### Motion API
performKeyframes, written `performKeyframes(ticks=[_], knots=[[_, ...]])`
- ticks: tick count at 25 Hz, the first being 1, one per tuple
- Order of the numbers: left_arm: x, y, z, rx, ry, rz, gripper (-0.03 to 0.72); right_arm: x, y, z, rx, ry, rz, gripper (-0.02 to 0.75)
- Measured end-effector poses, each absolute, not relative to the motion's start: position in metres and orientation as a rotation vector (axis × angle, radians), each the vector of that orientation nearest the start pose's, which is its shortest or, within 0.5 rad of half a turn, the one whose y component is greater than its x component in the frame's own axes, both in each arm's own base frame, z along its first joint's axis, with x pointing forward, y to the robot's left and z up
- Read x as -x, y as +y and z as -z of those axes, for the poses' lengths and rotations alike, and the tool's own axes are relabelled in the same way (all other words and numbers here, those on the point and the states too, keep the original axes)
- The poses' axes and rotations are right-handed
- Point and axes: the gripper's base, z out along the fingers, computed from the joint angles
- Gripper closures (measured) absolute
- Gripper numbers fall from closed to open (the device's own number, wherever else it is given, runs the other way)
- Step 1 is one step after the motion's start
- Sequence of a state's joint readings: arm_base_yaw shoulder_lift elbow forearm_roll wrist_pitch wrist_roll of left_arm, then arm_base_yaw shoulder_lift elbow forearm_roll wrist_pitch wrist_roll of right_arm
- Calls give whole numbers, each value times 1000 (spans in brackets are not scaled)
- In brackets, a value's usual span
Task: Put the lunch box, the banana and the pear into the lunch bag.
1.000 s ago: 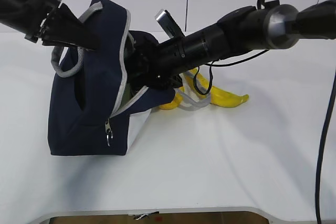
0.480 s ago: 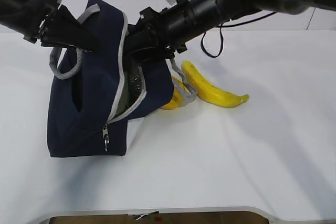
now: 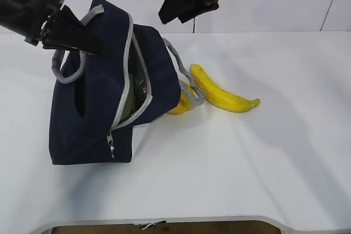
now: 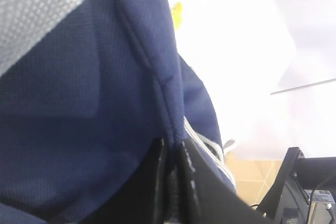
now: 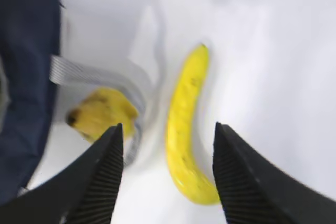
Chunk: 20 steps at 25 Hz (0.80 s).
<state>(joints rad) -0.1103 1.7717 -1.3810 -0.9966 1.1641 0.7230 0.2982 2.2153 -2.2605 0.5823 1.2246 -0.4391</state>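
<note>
While left hand [image 3: 82, 36] pinches lunch bag [image 3: 98, 113], banana [image 3: 222, 94] outside

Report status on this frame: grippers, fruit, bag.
Left gripper shut on lunch bag edge. Right gripper open, empty, above banana. Pear outside, against bag, grey handle draped over it.

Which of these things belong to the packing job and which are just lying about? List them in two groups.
Belong to the job:
- lunch bag, held open on the table
- banana, lying beside the bag
- pear, half hidden behind the bag's corner
- lunch box, apparently the pale green shape inside the bag's opening

Just there:
- white table; no other loose item shows
</note>
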Motion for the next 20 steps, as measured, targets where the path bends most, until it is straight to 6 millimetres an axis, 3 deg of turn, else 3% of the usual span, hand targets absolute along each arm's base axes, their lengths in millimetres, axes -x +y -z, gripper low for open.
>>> performKeyframes(ticks=[7, 14, 20], knots=[[-351, -109, -283, -575, 2462, 1168, 671, -440, 153, -336, 756, 2501, -271, 290], [-350, -107, -279, -621, 2496, 1107, 672, -436, 140, -301, 788, 2640, -117, 291], [-349, -105, -278, -639, 2510, 1082, 672, -441, 142, -280, 800, 2691, -111, 291]])
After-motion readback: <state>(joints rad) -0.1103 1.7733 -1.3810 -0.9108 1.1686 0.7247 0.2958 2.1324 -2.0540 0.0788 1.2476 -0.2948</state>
